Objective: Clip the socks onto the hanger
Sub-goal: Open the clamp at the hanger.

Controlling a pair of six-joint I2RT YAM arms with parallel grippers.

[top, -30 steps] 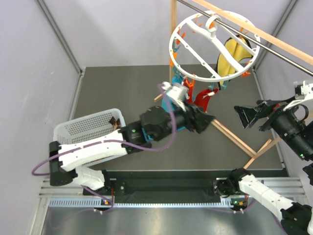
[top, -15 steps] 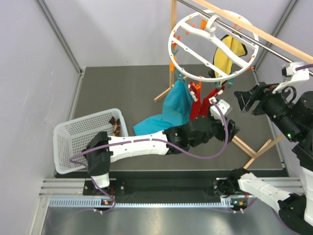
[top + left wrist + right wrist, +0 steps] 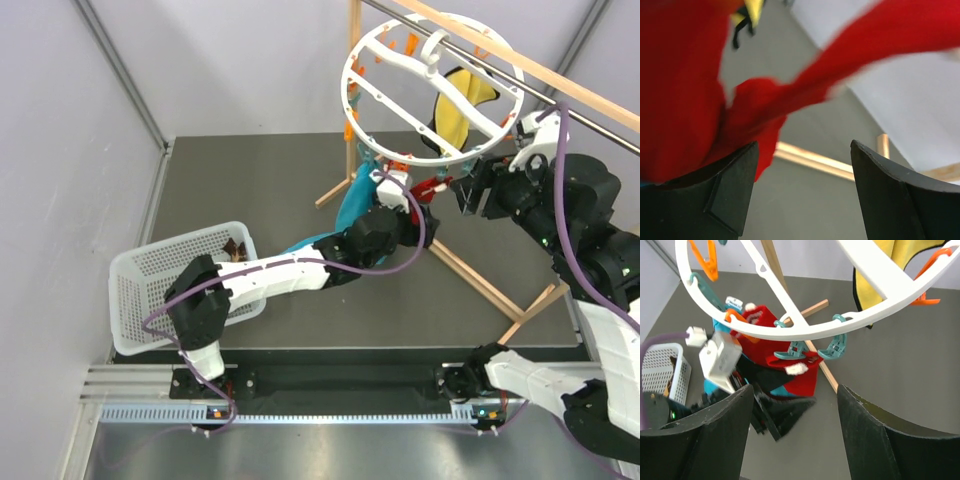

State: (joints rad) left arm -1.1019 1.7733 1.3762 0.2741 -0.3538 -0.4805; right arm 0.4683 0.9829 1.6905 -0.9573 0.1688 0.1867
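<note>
Pale walls point(image 3: 250, 60), dark tabletop point(image 3: 250, 190)

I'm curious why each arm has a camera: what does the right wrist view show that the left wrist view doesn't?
Only the right wrist: the white hanger with teal clips and the mesh basket. Only the left wrist: the left gripper and its open gap, seen from inside. Both: a red sock, the yellow cloth and the wooden frame.

Soft, even, bright light fills the overhead view. The dark counter point(image 3: 250, 190) shows only faint shadows and no glare, and all is in focus. In the left wrist view the red sock point(image 3: 685, 90) is a close, smeared blur across top and left. The right wrist view is sharp at centre, with the hanger point(image 3: 805, 333) bowed toward the edges.
</note>
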